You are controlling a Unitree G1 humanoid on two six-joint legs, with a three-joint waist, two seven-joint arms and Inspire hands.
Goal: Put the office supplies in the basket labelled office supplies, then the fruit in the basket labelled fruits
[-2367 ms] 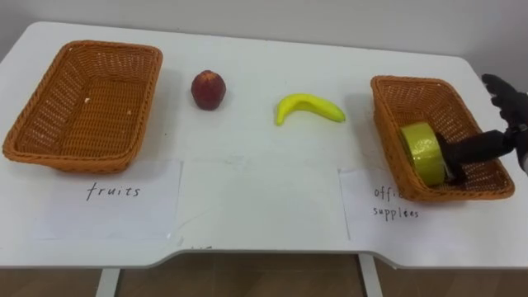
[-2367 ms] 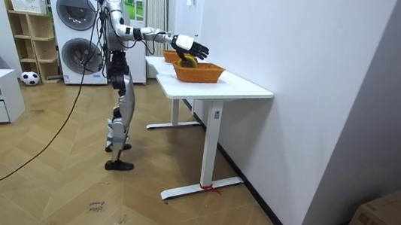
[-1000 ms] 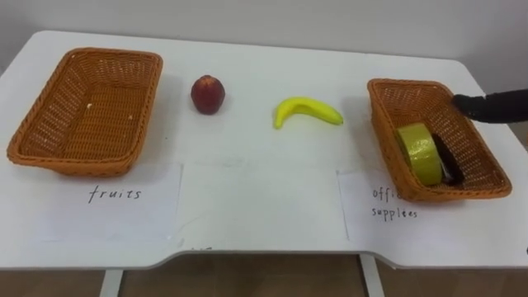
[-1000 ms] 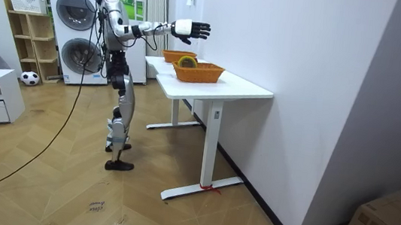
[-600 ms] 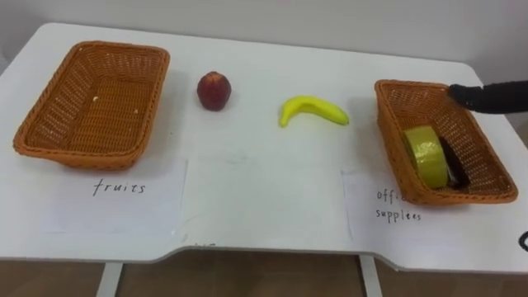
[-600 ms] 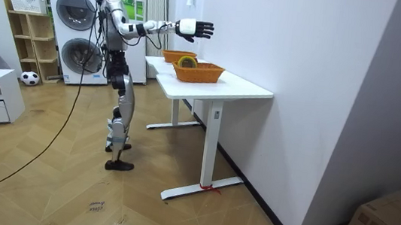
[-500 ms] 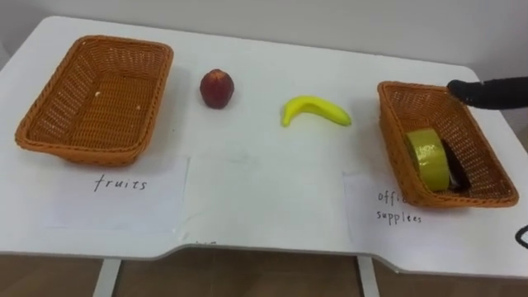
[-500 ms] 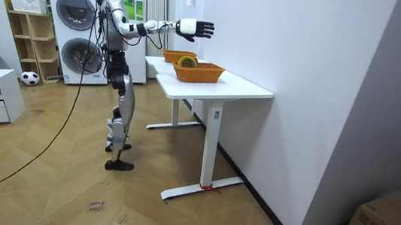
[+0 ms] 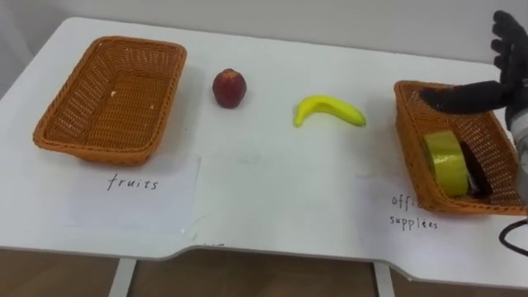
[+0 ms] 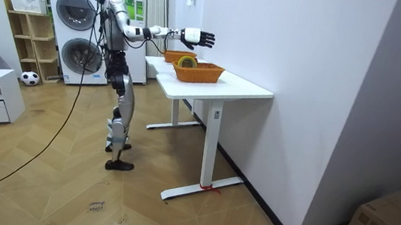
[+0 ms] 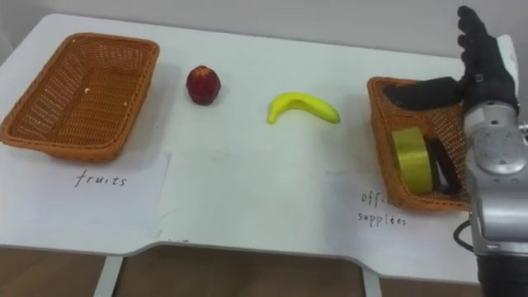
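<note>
The tape (image 9: 446,162) now lies on its own in the right basket (image 9: 406,124), leaning beside a dark item (image 9: 477,177) too indistinct to name. A couple of seconds ago the right hand (image 11: 485,73) was down in that basket against the tape. It has since let go and lifted clear, and now hangs above the basket's far half with fingers spread wide and nothing in them. The room view shows the robot standing at the table with that arm held out level over the basket.

This suggests the office-supply part is settled and the fruit is next. The banana (image 9: 330,109) lies on the table (image 9: 272,190) just left of the right basket. The red fruit (image 9: 229,88) lies further left. The left basket (image 9: 99,144), well apart from the right basket at the table's other end, holds nothing.

The right basket stands close to the table's right edge and its paper label (image 9: 412,210) reaches almost to the front edge, so there is little room on that side. Left of it the tabletop is bare apart from the two fruits, the left basket and the paper labels. A hand should have an open path from the banana to the left basket, with only the red fruit near the line. That carry is long for the right arm.
</note>
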